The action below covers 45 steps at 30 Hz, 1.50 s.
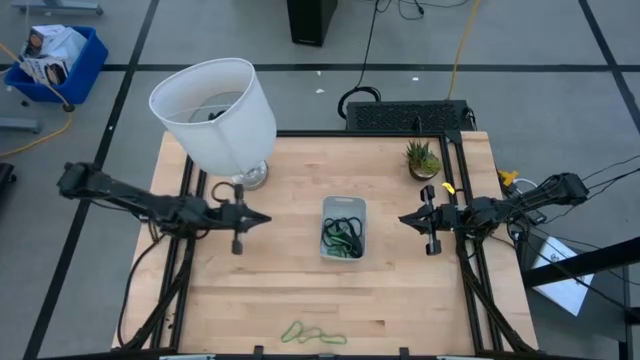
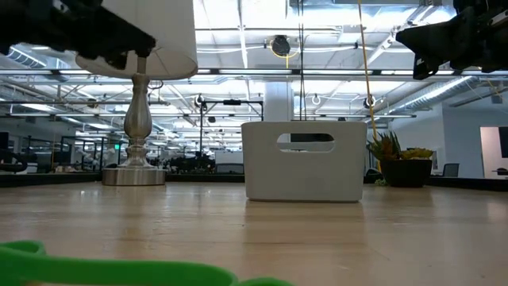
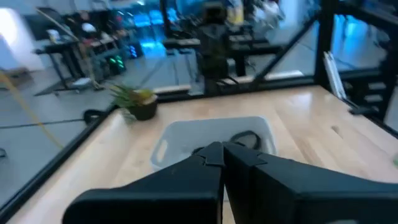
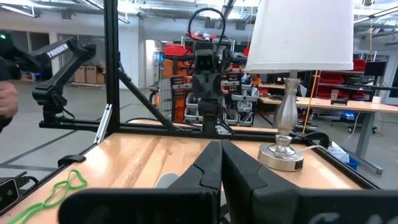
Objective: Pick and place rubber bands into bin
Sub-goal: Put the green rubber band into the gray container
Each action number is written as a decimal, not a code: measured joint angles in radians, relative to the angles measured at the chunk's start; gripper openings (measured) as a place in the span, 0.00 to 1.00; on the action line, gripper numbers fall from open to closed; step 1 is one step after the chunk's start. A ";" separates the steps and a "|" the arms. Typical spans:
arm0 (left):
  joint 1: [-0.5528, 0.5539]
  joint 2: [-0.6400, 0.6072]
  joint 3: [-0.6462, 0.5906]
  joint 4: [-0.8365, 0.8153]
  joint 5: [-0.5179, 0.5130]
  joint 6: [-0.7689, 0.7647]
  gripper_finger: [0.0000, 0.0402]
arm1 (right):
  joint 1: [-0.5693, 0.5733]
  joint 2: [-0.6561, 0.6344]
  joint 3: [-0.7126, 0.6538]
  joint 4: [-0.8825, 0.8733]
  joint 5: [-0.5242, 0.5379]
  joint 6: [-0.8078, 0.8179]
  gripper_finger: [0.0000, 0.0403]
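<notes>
Green rubber bands [image 1: 312, 334], linked wavy loops, lie nearest the low camera at the worktop's near edge, strung lengthwise along that edge; about three loops show, though the exact count cannot be told. At the worktop's middle sits the bin [image 1: 343, 227], one opaque light grey deep-sided tub, its long axis running from near edge to far edge. Inside it lies a tangle of black and green bands [image 1: 341, 236], too knotted to count. Left gripper [image 1: 262, 217] hangs above the worktop beside the bin's left side, fingers pressed together, holding nothing. Right gripper [image 1: 405, 219] hangs off the bin's right side, fingers likewise closed and empty.
</notes>
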 joint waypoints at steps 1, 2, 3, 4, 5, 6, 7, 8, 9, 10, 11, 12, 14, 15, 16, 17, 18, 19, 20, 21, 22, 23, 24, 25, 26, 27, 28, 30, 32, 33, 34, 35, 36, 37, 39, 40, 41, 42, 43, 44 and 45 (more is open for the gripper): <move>-0.006 -0.035 -0.024 0.006 -0.015 -0.001 0.01 | 0.000 0.000 0.000 0.000 0.000 0.000 0.00; -0.012 -0.066 -0.047 0.011 -0.023 -0.005 0.00 | 0.000 0.000 0.000 0.000 0.000 0.000 0.00; -0.017 -0.092 -0.068 0.010 -0.025 -0.007 0.00 | 0.000 0.000 0.000 0.000 0.000 0.000 0.00; -0.023 -0.114 -0.087 0.008 -0.025 -0.007 0.00 | 0.000 0.000 0.000 0.001 0.000 0.000 0.00; -0.029 -0.130 -0.104 0.007 -0.030 -0.008 0.00 | 0.000 0.000 0.000 0.000 0.000 0.000 0.00; -0.034 -0.144 -0.118 0.007 -0.037 -0.008 0.00 | 0.000 0.000 0.000 0.000 0.000 0.000 0.00; -0.037 -0.158 -0.131 0.006 -0.040 -0.005 0.00 | 0.000 0.000 0.000 0.000 0.000 0.000 0.00; -0.043 -0.167 -0.141 0.007 -0.042 0.002 0.00 | 0.000 0.000 0.000 0.000 0.001 0.000 0.00; -0.048 -0.174 -0.153 0.011 -0.042 0.007 0.00 | 0.000 0.000 0.000 0.000 0.002 0.000 0.00; -0.051 -0.180 -0.167 0.012 -0.042 0.013 0.00 | 0.000 0.000 0.000 0.000 0.002 0.000 0.00; -0.054 -0.182 -0.183 0.022 -0.041 0.019 0.00 | 0.000 0.000 0.000 0.000 0.002 0.000 0.00; -0.056 -0.182 -0.198 0.042 -0.041 0.023 0.00 | 0.000 0.000 0.000 0.000 0.002 -0.001 0.00; -0.055 -0.182 -0.227 0.085 -0.041 0.028 0.00 | 0.000 0.000 0.000 0.000 0.003 -0.007 0.00; -0.055 -0.183 -0.239 0.094 -0.041 0.028 0.00 | 0.000 0.000 0.000 0.000 0.003 -0.018 0.00; -0.055 -0.182 -0.243 0.079 -0.042 0.028 0.00 | 0.000 0.000 0.000 0.000 0.003 -0.030 0.00; -0.055 -0.181 -0.243 0.069 -0.041 0.024 0.00 | 0.000 0.000 0.000 0.000 0.003 -0.042 0.00; -0.055 -0.180 -0.243 0.057 -0.040 0.019 0.00 | 0.000 0.000 0.000 0.000 0.003 -0.052 0.00; -0.055 -0.181 -0.243 0.052 -0.040 0.019 0.00 | 0.000 0.000 0.000 0.000 0.003 -0.062 0.00; -0.055 -0.181 -0.243 0.053 -0.040 0.020 0.00 | 0.000 0.000 0.000 0.000 0.003 -0.072 0.00; -0.055 -0.181 -0.243 0.053 -0.040 0.027 0.00 | 0.000 0.000 0.000 0.001 0.003 -0.084 0.00; -0.055 -0.181 -0.243 0.057 -0.040 0.033 0.00 | 0.000 0.000 0.000 0.003 0.003 -0.094 0.00; -0.053 -0.181 -0.243 0.064 -0.040 0.035 0.01 | 0.000 0.000 0.000 0.004 0.003 -0.103 0.00; -0.051 -0.181 -0.243 0.071 -0.040 0.031 0.01 | 0.000 0.000 0.000 0.004 0.002 -0.107 0.00; -0.050 -0.181 -0.243 0.072 -0.040 0.018 0.02 | 0.000 0.000 0.000 0.004 0.001 -0.107 0.00; -0.050 -0.181 -0.243 0.066 -0.040 0.004 0.03 | 0.000 0.000 0.000 0.004 0.000 -0.107 0.00; -0.050 -0.181 -0.243 0.055 -0.040 -0.011 0.03 | 0.000 0.000 0.000 0.004 0.000 -0.106 0.00; -0.050 -0.180 -0.243 0.040 -0.040 -0.024 0.03 | 0.000 0.000 0.000 0.004 0.000 -0.106 0.00; -0.050 -0.180 -0.243 0.005 -0.040 -0.034 0.03 | 0.000 0.000 0.000 0.002 0.000 -0.108 0.00; -0.050 -0.180 -0.243 -0.022 -0.040 -0.037 0.02 | 0.000 0.000 0.000 0.000 0.000 -0.112 0.00; -0.050 -0.180 -0.243 -0.030 -0.040 -0.037 0.01 | 0.000 0.000 0.000 0.000 0.000 -0.113 0.00; -0.050 -0.180 -0.243 -0.031 -0.040 -0.037 0.01 | 0.000 0.000 0.000 0.000 0.000 -0.116 0.00; -0.050 -0.180 -0.243 -0.032 -0.040 -0.037 0.01 | 0.000 0.000 0.000 0.000 0.000 -0.124 0.00; -0.050 -0.180 -0.243 -0.031 -0.040 -0.037 0.01 | 0.000 0.000 0.000 0.000 0.000 -0.134 0.00; -0.050 -0.180 -0.243 -0.032 -0.040 -0.037 0.01 | 0.000 0.000 0.000 0.000 0.000 -0.141 0.00; -0.050 -0.180 -0.243 -0.032 -0.040 -0.037 0.03 | 0.000 0.000 0.000 0.000 0.000 -0.156 0.00; -0.050 -0.180 -0.243 -0.032 -0.040 -0.043 0.04 | 0.000 0.000 0.000 0.000 0.000 -0.166 0.00; -0.050 -0.180 -0.243 -0.032 -0.040 -0.048 0.05 | 0.000 0.000 0.000 0.001 0.000 -0.175 0.00; -0.050 -0.180 -0.243 -0.032 -0.040 -0.055 0.06 | 0.000 0.000 0.000 0.004 0.000 -0.183 0.00; -0.050 -0.180 -0.243 -0.032 -0.040 -0.061 0.07 | 0.000 0.000 0.000 0.006 0.000 -0.184 0.00; -0.050 -0.180 -0.243 -0.032 -0.040 -0.069 0.07 | 0.000 0.000 0.000 0.007 0.000 -0.184 0.00; -0.050 -0.180 -0.243 -0.032 -0.040 -0.084 0.07 | 0.000 0.000 0.000 0.007 0.000 -0.183 0.00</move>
